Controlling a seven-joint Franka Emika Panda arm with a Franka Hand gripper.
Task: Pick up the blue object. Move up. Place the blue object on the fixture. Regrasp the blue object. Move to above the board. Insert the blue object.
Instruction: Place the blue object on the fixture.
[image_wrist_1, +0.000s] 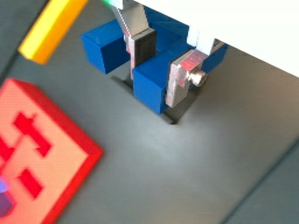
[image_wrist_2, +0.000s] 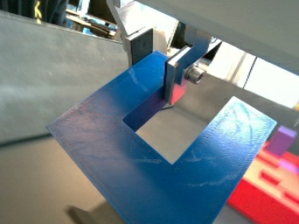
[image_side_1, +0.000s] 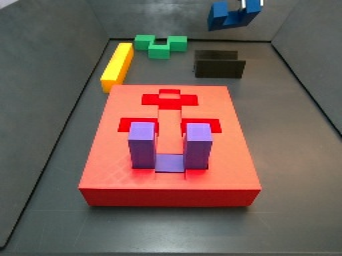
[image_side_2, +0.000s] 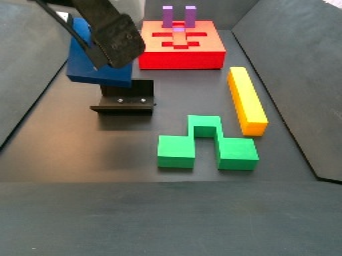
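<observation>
Gripper (image_wrist_1: 162, 61) is up in the air, jaws clamped on the blue object (image_wrist_2: 176, 149), one finger (image_wrist_1: 184, 77) outside a prong, other inside the U. Block hangs above the fixture (image_side_2: 123, 102), not touching it, apparently tilted. Board (image_side_1: 170, 150) sits apart w/ purple block (image_side_1: 170, 145) in it. Yellow bar (image_side_2: 246, 98) & green block (image_side_2: 203, 143) lie on floor.

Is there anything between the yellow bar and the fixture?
In a side view, the green block lies between the yellow bar and the fixture. The gripper holds the blue object high above the fixture.
</observation>
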